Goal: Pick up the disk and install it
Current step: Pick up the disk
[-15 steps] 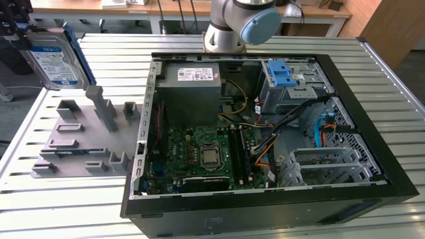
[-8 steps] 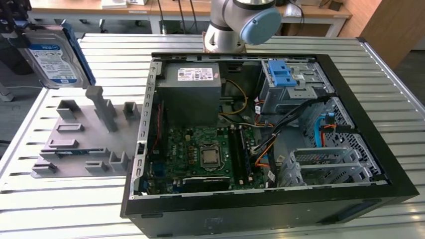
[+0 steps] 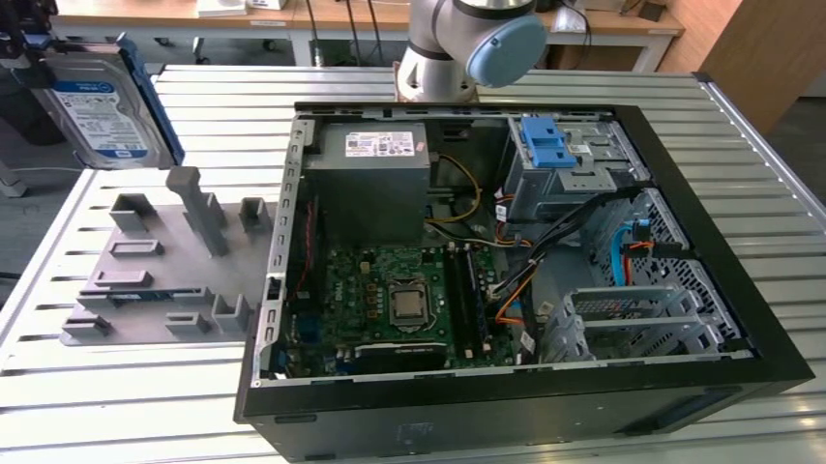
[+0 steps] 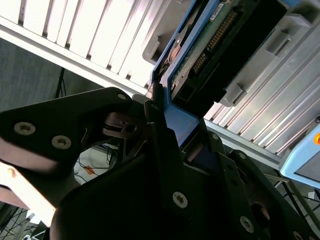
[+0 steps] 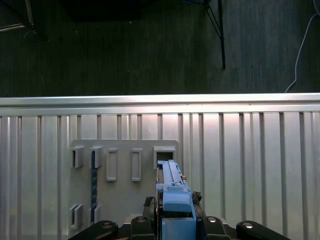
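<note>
The disk (image 3: pixel 97 111), a silver drive with a white-and-blue label and a blue carrier frame, hangs upright in the air at the exterior view's far left, above the grey fixture plate (image 3: pixel 155 266). My gripper (image 3: pixel 29 48) is shut on its upper end. In the first wrist view the disk's blue frame edge (image 5: pixel 172 197) runs out from between the black fingers (image 5: pixel 202 222), over the plate's slots (image 5: pixel 120 165). The second wrist view shows my gripper (image 4: pixel 175 135) clamped on the blue frame, with the disk's underside circuit board (image 4: pixel 210 45) beyond it.
An open black computer case (image 3: pixel 722 290) lies on the slatted metal table (image 3: pixel 130 406), with a motherboard, a grey power supply (image 3: pixel 374 184) and a drive cage holding a blue bracket (image 3: pixel 548 145). The arm's base (image 3: pixel 458 48) stands behind the case. The table's edge is near the fixture plate.
</note>
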`<action>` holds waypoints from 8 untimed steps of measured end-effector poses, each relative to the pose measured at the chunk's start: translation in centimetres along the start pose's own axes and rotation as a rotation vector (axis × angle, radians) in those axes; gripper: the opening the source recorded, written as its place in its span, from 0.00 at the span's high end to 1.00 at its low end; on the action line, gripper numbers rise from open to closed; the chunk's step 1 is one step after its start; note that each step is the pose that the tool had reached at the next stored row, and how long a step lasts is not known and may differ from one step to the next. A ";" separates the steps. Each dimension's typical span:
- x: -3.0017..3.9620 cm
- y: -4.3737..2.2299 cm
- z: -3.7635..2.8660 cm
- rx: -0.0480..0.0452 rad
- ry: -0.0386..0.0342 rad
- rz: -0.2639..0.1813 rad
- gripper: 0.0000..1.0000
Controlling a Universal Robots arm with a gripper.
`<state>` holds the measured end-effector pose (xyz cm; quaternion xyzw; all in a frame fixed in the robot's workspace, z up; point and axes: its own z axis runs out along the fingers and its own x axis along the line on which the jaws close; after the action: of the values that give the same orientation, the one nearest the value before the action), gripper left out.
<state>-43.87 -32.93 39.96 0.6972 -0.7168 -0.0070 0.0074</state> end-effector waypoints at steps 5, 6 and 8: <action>-0.02 0.00 -0.29 -0.0003 0.0006 0.000 0.64; -0.02 0.00 -0.37 -0.0001 0.0013 0.000 0.64; -0.02 0.01 -0.51 0.0001 0.0019 0.000 0.64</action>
<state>-43.87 -32.91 40.47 0.6972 -0.7168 -0.0063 0.0080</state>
